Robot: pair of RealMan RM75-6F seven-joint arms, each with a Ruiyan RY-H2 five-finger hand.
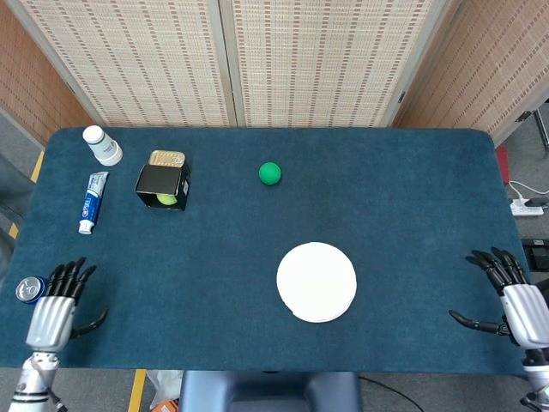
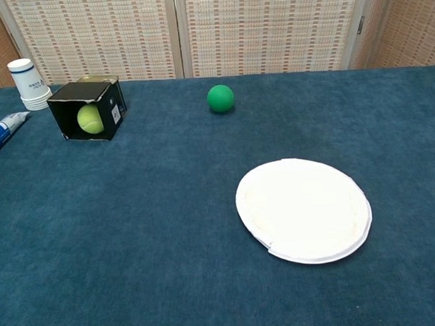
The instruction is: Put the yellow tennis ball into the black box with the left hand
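Tennis ball (image 2: 90, 118): yellow, sits inside your black box (image 2: 109, 104).
Label: small white sticker on box, unreadable.
Left hand (image 1: 53, 311): fingers spread, holding nothing.
Right hand (image 1: 518, 300): fingers spread, empty.

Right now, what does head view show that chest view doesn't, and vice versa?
Head view only: both robot hands, left robot hand and right robot hand, open at the near table edge; a blue can. Chest view only: nothing extra. Both: the yellow tennis ball inside the box, green ball, white plate, toothpaste tube, white paper cups, a tin behind the black box.
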